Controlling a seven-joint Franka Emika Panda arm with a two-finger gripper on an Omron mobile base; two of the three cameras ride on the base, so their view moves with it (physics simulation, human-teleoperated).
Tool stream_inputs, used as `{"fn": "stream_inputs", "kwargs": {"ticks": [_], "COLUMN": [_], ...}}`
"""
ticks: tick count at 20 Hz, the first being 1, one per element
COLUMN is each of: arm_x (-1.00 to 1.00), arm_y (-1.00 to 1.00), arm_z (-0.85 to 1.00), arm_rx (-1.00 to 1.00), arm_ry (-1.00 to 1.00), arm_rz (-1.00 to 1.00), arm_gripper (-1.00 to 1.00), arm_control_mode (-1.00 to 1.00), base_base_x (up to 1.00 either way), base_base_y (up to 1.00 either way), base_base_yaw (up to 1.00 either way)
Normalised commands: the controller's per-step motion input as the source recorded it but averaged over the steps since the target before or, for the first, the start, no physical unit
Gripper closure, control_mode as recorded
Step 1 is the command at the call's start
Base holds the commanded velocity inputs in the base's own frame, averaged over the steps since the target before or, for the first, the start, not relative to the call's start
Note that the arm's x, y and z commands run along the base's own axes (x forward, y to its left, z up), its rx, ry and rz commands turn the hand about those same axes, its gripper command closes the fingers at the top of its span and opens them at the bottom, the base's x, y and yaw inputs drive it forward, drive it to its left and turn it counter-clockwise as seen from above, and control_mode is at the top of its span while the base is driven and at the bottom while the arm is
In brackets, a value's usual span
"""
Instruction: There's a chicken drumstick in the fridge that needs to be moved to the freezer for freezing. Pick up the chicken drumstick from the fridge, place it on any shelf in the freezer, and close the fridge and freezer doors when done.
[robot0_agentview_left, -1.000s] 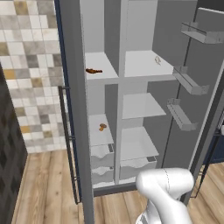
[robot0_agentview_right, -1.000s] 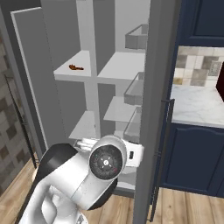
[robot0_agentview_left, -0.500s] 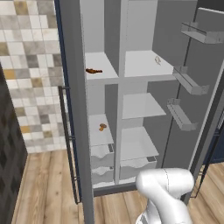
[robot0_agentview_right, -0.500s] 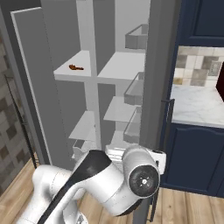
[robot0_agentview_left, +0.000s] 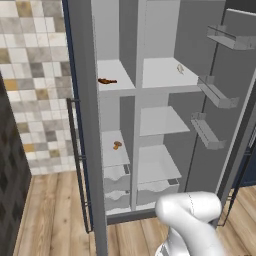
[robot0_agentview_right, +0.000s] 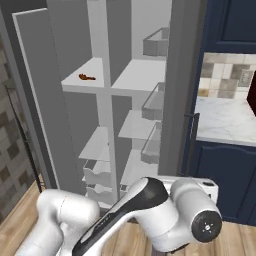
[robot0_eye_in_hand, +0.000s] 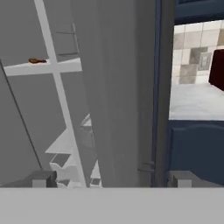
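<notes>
The chicken drumstick (robot0_agentview_left: 106, 81) (robot0_agentview_right: 87, 77) (robot0_eye_in_hand: 36, 61), slim and dark reddish-brown, lies on the upper white shelf (robot0_agentview_left: 117, 75) of the narrow freezer (robot0_agentview_left: 116, 125). Beside it the wider fridge (robot0_agentview_left: 162, 120) stands with its door (robot0_agentview_left: 227, 115) (robot0_agentview_right: 182, 75) swung out to the right, clear bins on its inner face. The freezer door (robot0_agentview_left: 82, 110) (robot0_agentview_right: 35, 100) hangs open on the left. My gripper (robot0_eye_in_hand: 113, 179) is open and holds nothing. The fridge door's outer edge (robot0_eye_in_hand: 124, 87) and its dark bar handle (robot0_eye_in_hand: 157, 87) rise just ahead of the jaws.
An orange-tan lump (robot0_agentview_left: 117, 145) sits on a lower freezer shelf. A small pale item (robot0_agentview_left: 180, 68) rests on the fridge's upper shelf. Dark blue cabinets and a marble counter (robot0_agentview_right: 225, 120) lie right of the fridge door, and a tiled wall (robot0_agentview_left: 35, 75) lies to the left.
In the right base view my arm has swung from the middle to the right, toward the fridge door's outer side. The drumstick and both doors have not moved.
</notes>
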Motion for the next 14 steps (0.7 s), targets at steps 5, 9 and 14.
{"fn": "stream_inputs", "kwargs": {"ticks": [5, 9, 14], "arm_x": [0.38, 0.47, 0.63], "arm_y": [-0.55, -0.40, -0.14], "arm_z": [-0.28, -0.26, -0.38], "arm_rx": [0.01, 0.00, 0.00], "arm_ry": [-0.11, -0.07, 0.00], "arm_rz": [0.14, 0.18, 0.19], "arm_gripper": [-1.00, -1.00, -1.00], "arm_control_mode": [-1.00, -1.00, -1.00], "base_base_x": [0.00, 0.00, 0.00], "base_base_y": [0.00, 0.00, 0.00], "base_base_yaw": [0.00, 0.00, 0.00]}}
